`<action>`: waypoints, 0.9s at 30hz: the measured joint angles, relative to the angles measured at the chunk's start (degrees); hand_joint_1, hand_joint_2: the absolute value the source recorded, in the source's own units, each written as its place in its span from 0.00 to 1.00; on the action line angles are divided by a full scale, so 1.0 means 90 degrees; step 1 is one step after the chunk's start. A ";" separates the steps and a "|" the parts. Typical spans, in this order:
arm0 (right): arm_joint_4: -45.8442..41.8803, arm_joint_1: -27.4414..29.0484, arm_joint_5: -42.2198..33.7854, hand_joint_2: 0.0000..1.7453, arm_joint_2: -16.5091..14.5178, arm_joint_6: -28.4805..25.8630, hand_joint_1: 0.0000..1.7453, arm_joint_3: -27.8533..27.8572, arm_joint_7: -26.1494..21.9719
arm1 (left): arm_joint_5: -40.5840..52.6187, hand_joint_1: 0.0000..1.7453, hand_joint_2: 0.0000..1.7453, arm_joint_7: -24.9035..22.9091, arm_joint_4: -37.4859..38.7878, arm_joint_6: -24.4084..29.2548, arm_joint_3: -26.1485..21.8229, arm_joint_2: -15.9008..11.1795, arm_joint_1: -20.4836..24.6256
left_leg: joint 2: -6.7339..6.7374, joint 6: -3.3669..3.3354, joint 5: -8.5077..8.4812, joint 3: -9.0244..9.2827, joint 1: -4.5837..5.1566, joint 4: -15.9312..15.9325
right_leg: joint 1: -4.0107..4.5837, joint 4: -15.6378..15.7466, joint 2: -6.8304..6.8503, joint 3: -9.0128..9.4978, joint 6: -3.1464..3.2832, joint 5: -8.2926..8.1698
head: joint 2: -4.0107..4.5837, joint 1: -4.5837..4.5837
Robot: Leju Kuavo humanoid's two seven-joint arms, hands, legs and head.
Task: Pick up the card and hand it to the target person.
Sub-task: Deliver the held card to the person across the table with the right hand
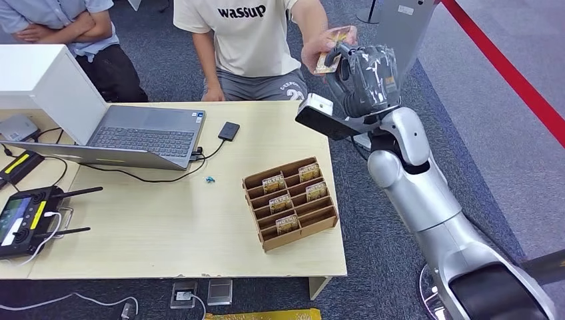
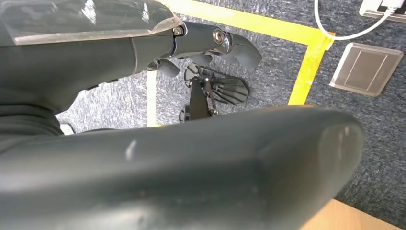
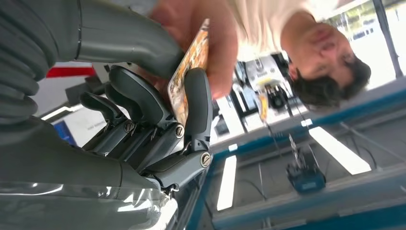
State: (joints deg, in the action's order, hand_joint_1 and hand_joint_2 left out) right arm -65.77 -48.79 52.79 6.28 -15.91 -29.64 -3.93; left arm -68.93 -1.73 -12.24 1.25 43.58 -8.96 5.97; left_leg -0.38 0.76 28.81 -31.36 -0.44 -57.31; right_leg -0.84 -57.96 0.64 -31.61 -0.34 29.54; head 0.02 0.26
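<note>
My right hand [image 1: 366, 77] is raised high beyond the table's far right corner and pinches a card [image 1: 328, 62] with an orange-and-yellow print. In the right wrist view the card [image 3: 189, 72] stands at a slant between my thumb and a dark finger [image 3: 197, 108]. The person in a cream T-shirt [image 1: 243, 40] stands behind the table, and that person's hand [image 1: 320, 45] grips the same card from the other side. My left hand [image 2: 119, 57] hangs down over the carpet and holds nothing, its fingers apart.
A wooden card rack [image 1: 300, 233] with several more cards sits on the light wooden table [image 1: 166, 227]. A laptop [image 1: 143, 137], a white box [image 1: 40, 80] and a remote controller [image 1: 23, 217] lie to the left. A second person [image 1: 66, 27] stands at the far left.
</note>
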 joint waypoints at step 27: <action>0.0130 0.1164 -0.1964 1.00 0.0063 0.0755 0.00 0.0166 0.0673 | -0.0284 0.00 0.00 0.0151 0.0023 0.0148 0.0049 -0.0003 -0.0071 | -0.0001 -0.0001 0.0004 0.0012 0.0000 -0.0005 | 0.0000 0.0014 -0.0001 -0.0005 0.0000 0.0000 | 0.0000 0.0006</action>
State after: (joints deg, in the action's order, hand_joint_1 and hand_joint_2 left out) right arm -64.60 -38.32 35.12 6.85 -9.11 -28.14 2.13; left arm -71.48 -0.37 -12.03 2.58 44.02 -8.98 5.33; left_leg -0.39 0.75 28.84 -31.25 -0.44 -57.36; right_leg -0.84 -57.83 0.63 -31.65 -0.35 29.54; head 0.02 0.31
